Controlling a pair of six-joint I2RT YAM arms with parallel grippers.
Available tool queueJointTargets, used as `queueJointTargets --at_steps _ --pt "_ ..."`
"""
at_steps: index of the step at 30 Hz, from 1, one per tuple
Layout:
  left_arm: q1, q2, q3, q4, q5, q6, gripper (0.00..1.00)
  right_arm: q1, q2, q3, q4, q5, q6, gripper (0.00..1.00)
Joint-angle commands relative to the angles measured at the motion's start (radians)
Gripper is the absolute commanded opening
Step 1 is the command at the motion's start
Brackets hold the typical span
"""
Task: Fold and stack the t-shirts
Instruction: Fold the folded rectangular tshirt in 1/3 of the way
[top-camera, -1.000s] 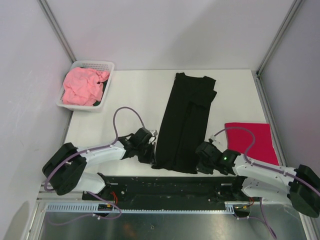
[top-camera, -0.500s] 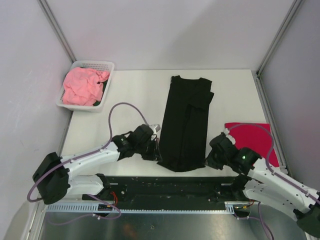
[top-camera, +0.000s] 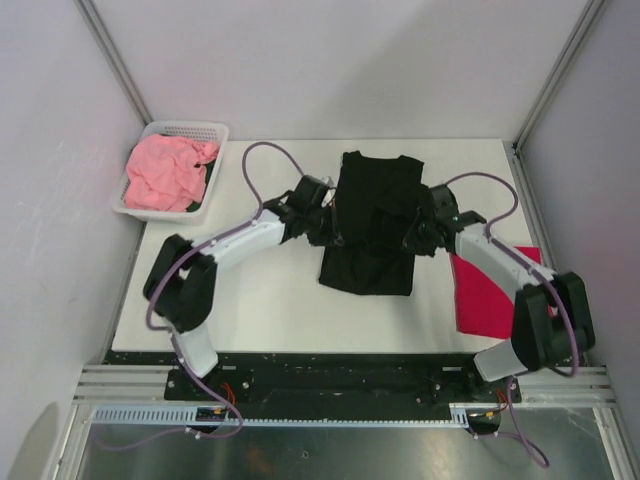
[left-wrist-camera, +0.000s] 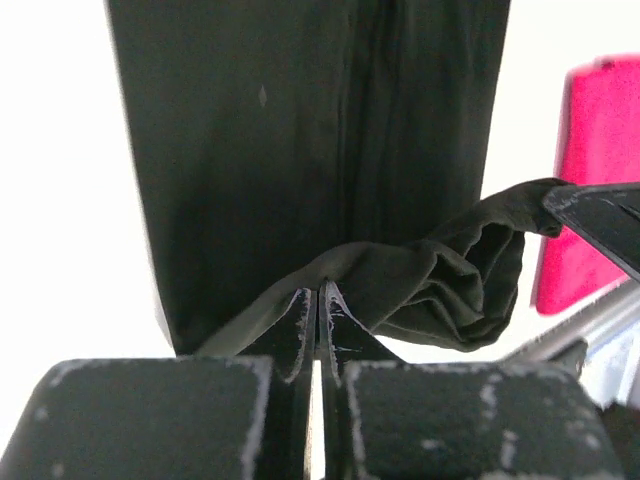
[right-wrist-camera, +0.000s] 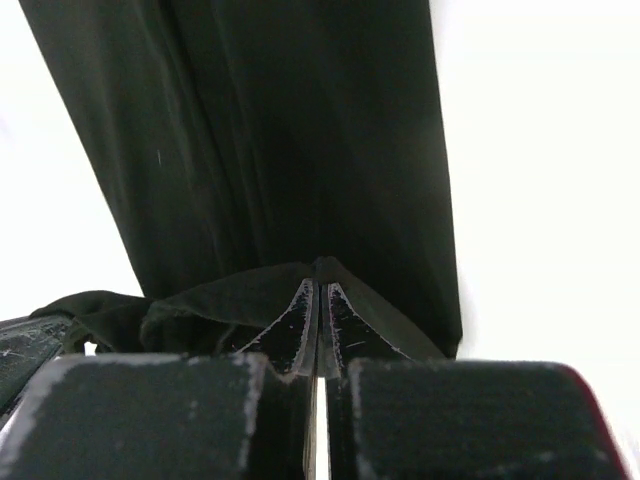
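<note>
The black t-shirt (top-camera: 370, 215) lies lengthwise in the middle of the table, its near end lifted and carried over the far part. My left gripper (top-camera: 335, 232) is shut on its left hem corner (left-wrist-camera: 300, 275). My right gripper (top-camera: 412, 238) is shut on the right hem corner (right-wrist-camera: 320, 272). The hem sags in folds between them (left-wrist-camera: 450, 285). The crimson red t-shirt (top-camera: 490, 290) lies folded at the right edge; it also shows in the left wrist view (left-wrist-camera: 590, 180). The salmon pink t-shirt (top-camera: 165, 172) is crumpled in the basket.
The white mesh basket (top-camera: 205, 133) stands at the table's far left corner. Metal frame posts rise at the back corners. Purple cables loop above both arms. The white table (top-camera: 250, 300) shows bare on the left.
Both grippers have carried the black shirt's near hem away from the table's front edge toward the collar, folding the shirt roughly in half. Both arms now reach far over the table.
</note>
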Motion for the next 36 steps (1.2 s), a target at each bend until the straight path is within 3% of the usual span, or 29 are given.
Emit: queueJointTargets --at_steps 1,12,30,33,36 --pt "0.061 0.132 0.171 0.009 -0.005 0.065 0.00 -0.070 0.130 0.124 0.135 -0.006 -0.093 0.00" --pt "0.128 0.428 0.491 -0.005 0.046 0.097 0.00 -0.177 0.385 0.308 0.183 -0.090 -0.116 0.00" --pt "0.180 0.530 0.632 -0.036 0.042 0.107 0.01 -0.222 0.490 0.401 0.193 -0.111 -0.134 0.00" --pt "0.186 0.544 0.658 -0.040 0.046 0.118 0.12 -0.224 0.509 0.425 0.181 -0.112 -0.140 0.02" --pt "0.199 0.542 0.677 -0.041 0.057 0.134 0.30 -0.225 0.511 0.448 0.159 -0.105 -0.147 0.21"
